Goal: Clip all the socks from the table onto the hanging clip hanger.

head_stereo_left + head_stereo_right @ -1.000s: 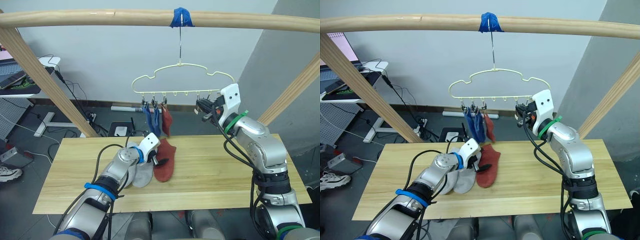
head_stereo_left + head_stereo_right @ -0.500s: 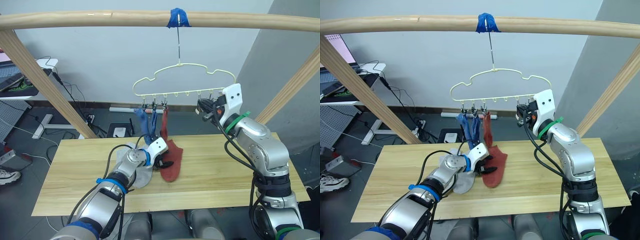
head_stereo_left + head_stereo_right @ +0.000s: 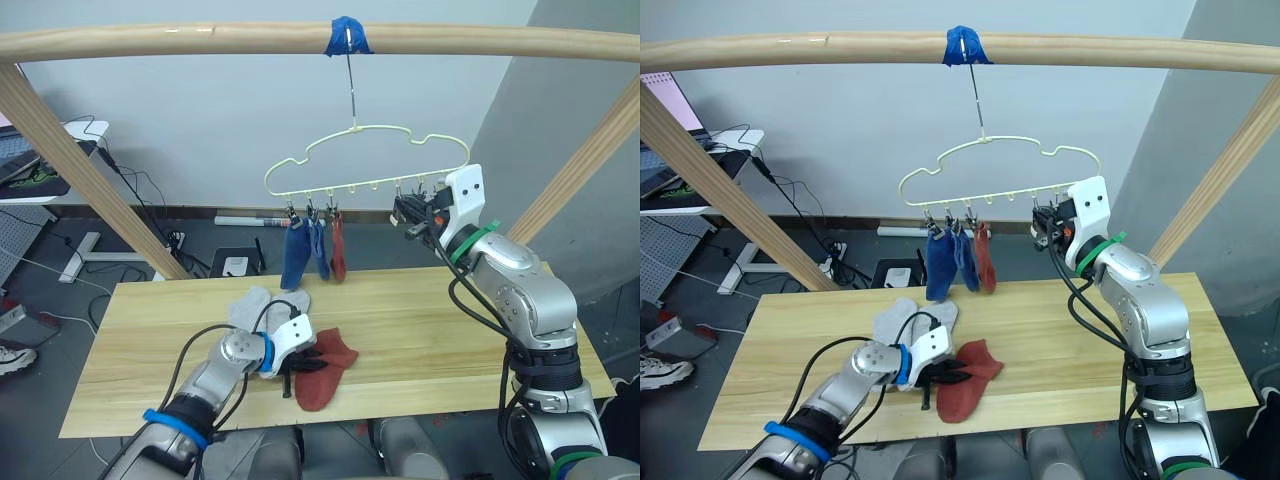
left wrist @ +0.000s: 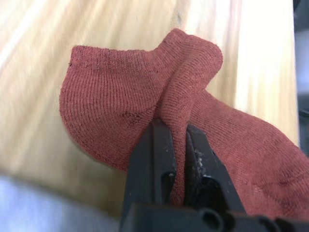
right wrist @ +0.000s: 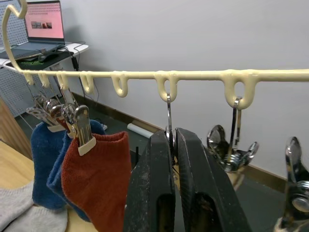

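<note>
Red sock (image 4: 145, 106) is pinched by left gripper (image 4: 176, 145) on table (image 3: 420, 310); right gripper (image 5: 175, 145) is clamped on a clip (image 5: 168, 116). Next: sock let go on table.

The bench (image 3: 440, 320) is pale wood with visible grain and a matt finish. The rust-red sock (image 4: 120, 101) is ribbed knit cloth, soft and matt, pinched by the matt black left pincer (image 4: 176, 145). The clip hanger (image 5: 193, 75) is smooth pale-coated wire carrying glossy metal clips (image 5: 231, 150).
</note>
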Tool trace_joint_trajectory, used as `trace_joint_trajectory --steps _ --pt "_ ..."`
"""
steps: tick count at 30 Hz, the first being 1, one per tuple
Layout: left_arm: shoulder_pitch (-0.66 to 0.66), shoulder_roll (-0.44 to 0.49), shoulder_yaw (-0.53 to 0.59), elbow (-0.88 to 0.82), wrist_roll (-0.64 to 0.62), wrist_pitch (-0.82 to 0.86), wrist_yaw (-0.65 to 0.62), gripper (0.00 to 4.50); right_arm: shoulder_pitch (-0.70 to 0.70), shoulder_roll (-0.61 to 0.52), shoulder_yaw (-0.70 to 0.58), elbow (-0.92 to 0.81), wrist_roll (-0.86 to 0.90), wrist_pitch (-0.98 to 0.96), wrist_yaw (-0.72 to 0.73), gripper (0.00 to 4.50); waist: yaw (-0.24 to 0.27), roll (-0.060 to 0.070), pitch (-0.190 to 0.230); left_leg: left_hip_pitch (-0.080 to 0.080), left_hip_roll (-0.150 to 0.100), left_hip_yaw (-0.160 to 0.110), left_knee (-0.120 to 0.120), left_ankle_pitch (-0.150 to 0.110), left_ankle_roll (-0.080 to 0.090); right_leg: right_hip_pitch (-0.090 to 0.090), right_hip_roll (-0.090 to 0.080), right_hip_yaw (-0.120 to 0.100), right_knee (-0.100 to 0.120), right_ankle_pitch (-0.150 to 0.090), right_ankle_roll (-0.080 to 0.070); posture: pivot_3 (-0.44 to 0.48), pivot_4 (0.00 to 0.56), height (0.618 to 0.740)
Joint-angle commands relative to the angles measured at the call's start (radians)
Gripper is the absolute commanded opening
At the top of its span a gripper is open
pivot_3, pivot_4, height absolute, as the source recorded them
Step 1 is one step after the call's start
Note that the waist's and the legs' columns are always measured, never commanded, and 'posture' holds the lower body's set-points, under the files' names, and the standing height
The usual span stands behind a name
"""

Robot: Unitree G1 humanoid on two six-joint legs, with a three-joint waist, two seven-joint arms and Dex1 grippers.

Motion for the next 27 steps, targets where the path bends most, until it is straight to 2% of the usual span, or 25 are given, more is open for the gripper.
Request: trace_joint_trajectory --steps 1,6,12,18,20,21,27 --pt "0.021 0.021 0.007 -0.073 -0.008 -0.002 0.001 0.00 -0.006 -0.005 -0.015 -0.003 0.004 -0.014 0.000 0.00 0.001 0.000 0.000 0.000 0.000 0.000 0.000 0.000 0.000 0.000 0.000 0.000 0.000 -0.001 -0.002 -0.161 0.198 0.740" --pt "0.024 0.021 0.029 -0.119 -0.043 -0.012 0.008 0.00 -0.011 -0.007 -0.013 0.007 0.003 -0.021 0.005 0.00 0.001 0.000 0.000 0.000 0.000 0.000 0.000 0.000 0.000 0.000 0.000 0.000 -0.001 -0.001 -0.002 -0.157 0.192 0.740" --pt "0.067 0.054 0.087 -0.219 -0.107 0.089 0.010 1.87 -0.015 -0.009 -0.013 0.012 0.003 -0.026 0.006 0.00 -0.001 0.000 0.000 0.000 0.000 0.000 0.000 0.000 0.000 -0.001 0.000 0.000 -0.001 0.000 0.000 -0.159 0.187 0.740" --pt "0.087 0.032 0.125 -0.304 -0.183 0.225 0.023 3.75 -0.015 -0.016 -0.014 0.015 0.001 -0.030 0.010 0.00 0.001 0.000 0.000 -0.001 0.000 0.000 0.000 0.000 0.000 -0.001 0.000 0.000 -0.001 0.000 -0.001 -0.162 0.179 0.740" --pt "0.063 0.004 0.143 -0.299 -0.201 0.256 0.065 4.34 -0.015 -0.017 -0.014 0.015 0.000 -0.031 0.010 0.00 0.001 0.001 0.000 -0.001 0.000 0.001 0.000 0.000 0.000 -0.001 0.000 0.000 -0.001 0.000 -0.001 -0.162 0.179 0.740" --pt "0.038 -0.023 0.152 -0.263 -0.194 0.251 0.109 4.46 -0.017 -0.017 -0.014 0.016 0.000 -0.031 0.008 0.00 0.001 0.000 0.000 -0.001 0.000 0.001 0.000 0.000 0.000 -0.001 0.000 0.000 -0.001 0.000 -0.001 -0.162 0.179 0.740" --pt "-0.070 -0.123 0.120 -0.020 -0.089 0.103 0.281 4.46 -0.022 -0.018 -0.012 0.020 -0.001 -0.034 0.005 0.00 0.000 0.000 0.000 -0.001 0.000 0.001 0.000 0.000 0.000 0.000 0.000 0.000 -0.001 0.000 0.001 -0.168 0.170 0.740"
